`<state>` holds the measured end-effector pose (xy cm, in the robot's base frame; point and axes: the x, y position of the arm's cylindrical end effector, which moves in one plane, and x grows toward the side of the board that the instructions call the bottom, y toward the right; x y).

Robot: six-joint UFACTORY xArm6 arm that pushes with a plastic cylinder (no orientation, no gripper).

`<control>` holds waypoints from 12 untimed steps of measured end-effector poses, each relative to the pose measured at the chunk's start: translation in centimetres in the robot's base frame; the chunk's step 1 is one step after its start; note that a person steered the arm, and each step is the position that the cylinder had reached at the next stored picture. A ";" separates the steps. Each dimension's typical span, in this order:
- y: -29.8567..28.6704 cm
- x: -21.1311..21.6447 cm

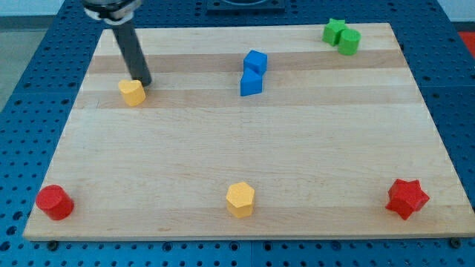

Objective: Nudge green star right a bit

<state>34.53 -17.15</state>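
My tip (145, 82), the lower end of the straight dark rod, sits at the upper left of the pale wooden counter (245, 148), just beside the yellow heart-shaped block (132, 93), on its upper right. Well apart, at the view's top right, the green star block (333, 30) touches the green cylinder block (349, 41). Two blue blocks (253, 73) stand together near the top centre. Along the bottom lie a red cylinder block (54, 202), a yellow hexagonal block (240, 199) and a red star block (407, 198).

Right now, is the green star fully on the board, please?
Yes: the green star lies wholly on the board, near its top edge, touching the green cylinder.
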 end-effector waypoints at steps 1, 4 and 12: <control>2.0 0.0; -1.4 2.1; 24.3 -14.4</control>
<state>20.09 7.13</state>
